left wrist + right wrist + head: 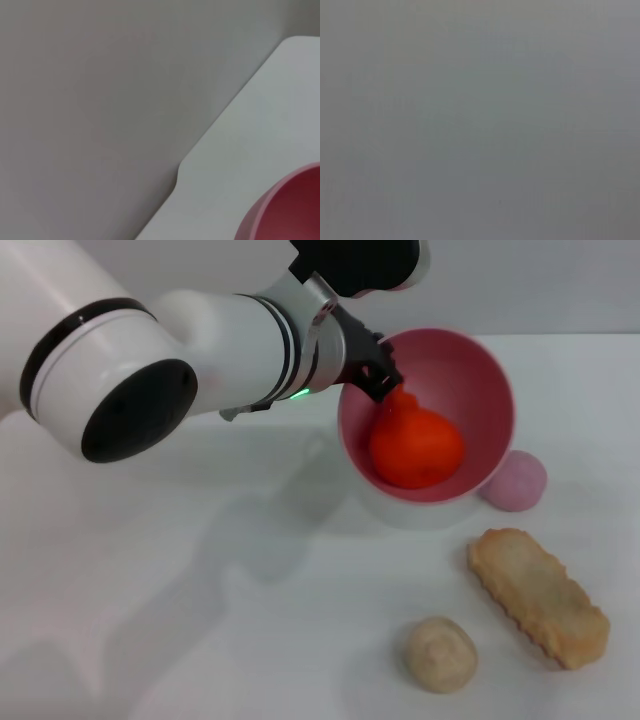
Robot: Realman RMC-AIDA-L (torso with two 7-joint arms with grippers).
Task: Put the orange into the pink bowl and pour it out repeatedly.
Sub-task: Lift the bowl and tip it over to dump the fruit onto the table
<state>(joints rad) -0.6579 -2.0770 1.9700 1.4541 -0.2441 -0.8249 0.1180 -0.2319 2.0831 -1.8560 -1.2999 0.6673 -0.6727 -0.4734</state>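
Note:
In the head view the pink bowl (470, 370) is tilted with its opening toward me, raised a little above the white table. The orange (417, 445), glossy orange-red, lies inside against the bowl's lower wall. My left gripper (375, 368) reaches in from the upper left, and its black fingers are shut on the bowl's left rim, just above the orange's narrow end. In the left wrist view a part of the bowl's outer wall (287, 210) shows at the corner. The right gripper is out of view, and the right wrist view shows only plain grey.
A pale pink ball (517, 480) sits on the table right beside the bowl's lower right. A long tan toy biscuit (537, 595) and a beige lump (440, 652) lie nearer me. The table's (235, 150) far edge meets a grey wall.

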